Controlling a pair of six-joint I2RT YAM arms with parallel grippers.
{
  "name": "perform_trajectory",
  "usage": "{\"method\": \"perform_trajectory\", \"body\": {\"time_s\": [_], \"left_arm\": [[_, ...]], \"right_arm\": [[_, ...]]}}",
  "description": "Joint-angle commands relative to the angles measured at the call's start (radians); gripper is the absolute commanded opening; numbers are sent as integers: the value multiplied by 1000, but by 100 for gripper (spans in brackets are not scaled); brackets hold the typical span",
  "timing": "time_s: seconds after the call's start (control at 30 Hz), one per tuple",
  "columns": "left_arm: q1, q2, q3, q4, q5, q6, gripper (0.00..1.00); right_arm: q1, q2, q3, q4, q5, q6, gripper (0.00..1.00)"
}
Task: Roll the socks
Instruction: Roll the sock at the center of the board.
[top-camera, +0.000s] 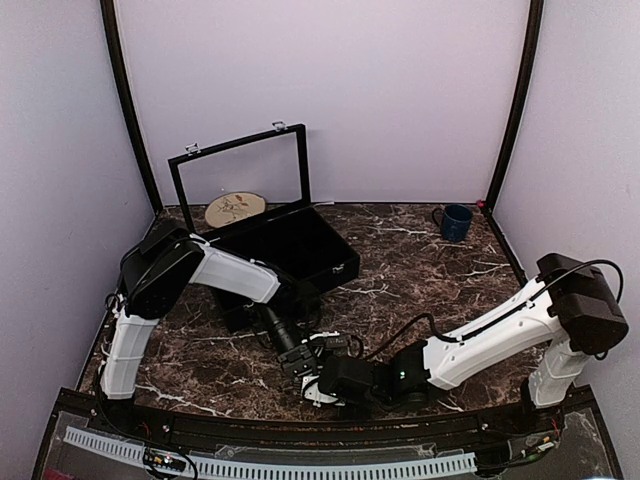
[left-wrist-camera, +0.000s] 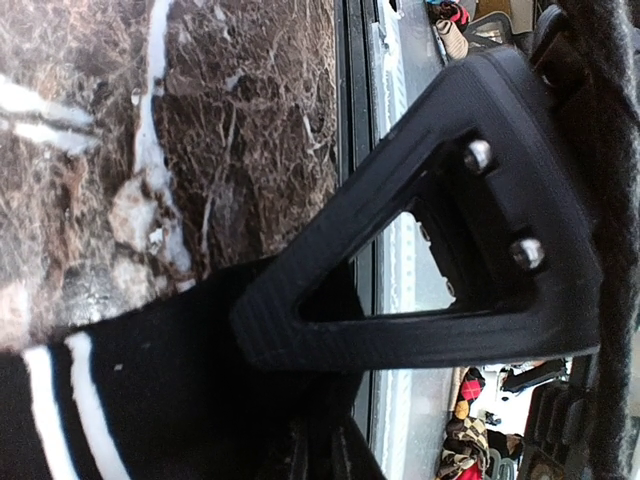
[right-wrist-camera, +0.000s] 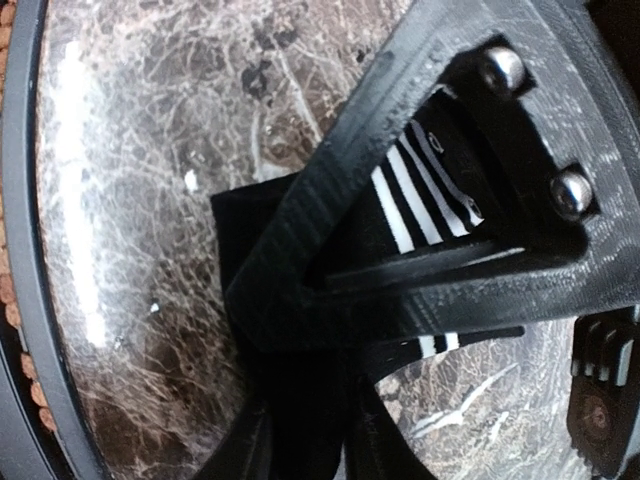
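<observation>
On the desk (top-camera: 420, 270), left tool (left-wrist-camera: 318, 452) and right tool (right-wrist-camera: 308, 432) both clamp the sock (left-wrist-camera: 150, 400) near the edge, so opposing pulls may yank it loose.

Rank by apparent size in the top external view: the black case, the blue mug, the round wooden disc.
1. black case, by far the largest.
2. round wooden disc.
3. blue mug.
Disc versus mug is not close, so their order is clear.
</observation>
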Motion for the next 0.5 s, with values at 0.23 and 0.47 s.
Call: {"method": "perform_trajectory", "body": {"time_s": [0.23,0.47], "left_arm": [[10,-10,-17,-8,3,11,20],[12,-55,-45,15,-42,-22,34]], "right_arm": [[-27,34,12,-20,-98,-21,6],[-35,29,18,-53,-144,-9,3]]}}
